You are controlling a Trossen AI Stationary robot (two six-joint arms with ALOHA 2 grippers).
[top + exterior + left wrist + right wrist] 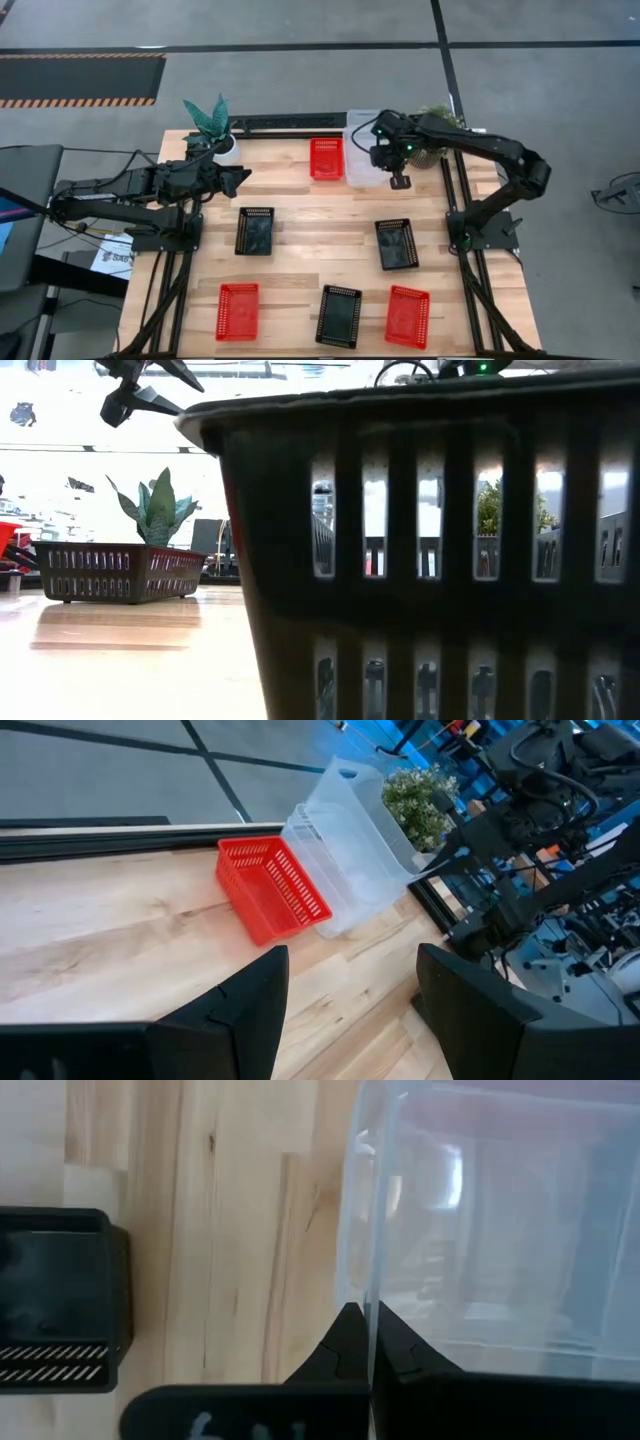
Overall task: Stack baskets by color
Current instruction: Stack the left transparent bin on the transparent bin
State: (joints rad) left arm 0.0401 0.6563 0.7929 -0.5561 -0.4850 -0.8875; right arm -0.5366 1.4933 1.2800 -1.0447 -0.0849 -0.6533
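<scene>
High view: the right gripper is seen over the clear basket at the table's far edge, just beside a red basket. The left gripper hangs spread and empty near the far-left plant. Three black baskets and two more red ones lie well apart in the middle & near rows.

Low view: mostly blocked by a black basket wall; bright room behind.

Left wrist view: red and clear baskets are seen side by side, touching; clutter beyond the table.

Right wrist view: fingers are pinched on the clear rim. Judged: rim should be kept clamped, lifted level, lowered square so it nests w/o catching.
</scene>
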